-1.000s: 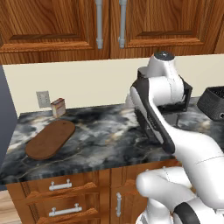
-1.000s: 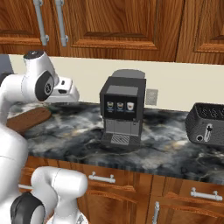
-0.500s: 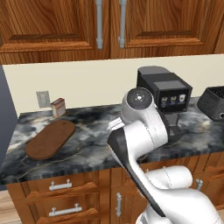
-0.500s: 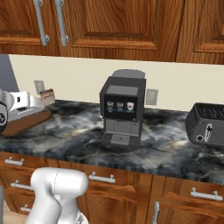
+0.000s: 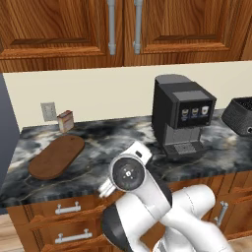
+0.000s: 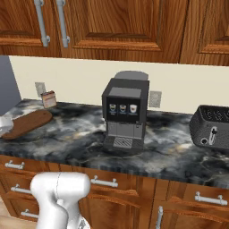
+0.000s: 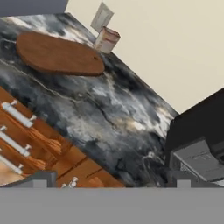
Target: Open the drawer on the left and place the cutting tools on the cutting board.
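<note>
Board (image 5: 56,156) lies flat on the counter (image 5: 118,142) near its left end, long axis running from the front-left toward the back wall; nothing on it. In the right base view the board (image 6: 27,123) sits at the counter's far left, and in the hand view it (image 7: 59,54) appears at upper left. Small tan box (image 5: 65,121) stands upright at the back edge just beyond the board's far end, apart from it, below a wall outlet (image 5: 48,111). Coffee machine (image 5: 182,117) stands toward the counter's right part, against the back; toaster (image 6: 211,127) at the right end. Top-left drawer (image 5: 69,211) under the counter's left end is closed, front flush, bar handle (image 5: 67,208) horizontal; a second drawer front sits below it. Cutting tools not visible, nothing out on the counter. Arm is folded low in front of the drawers, with its wrist joint (image 5: 127,173) at counter-edge height. Finger tips (image 7: 39,179) show far apart at the hand view's bottom; gripper (image 7: 109,183) is open.
</note>
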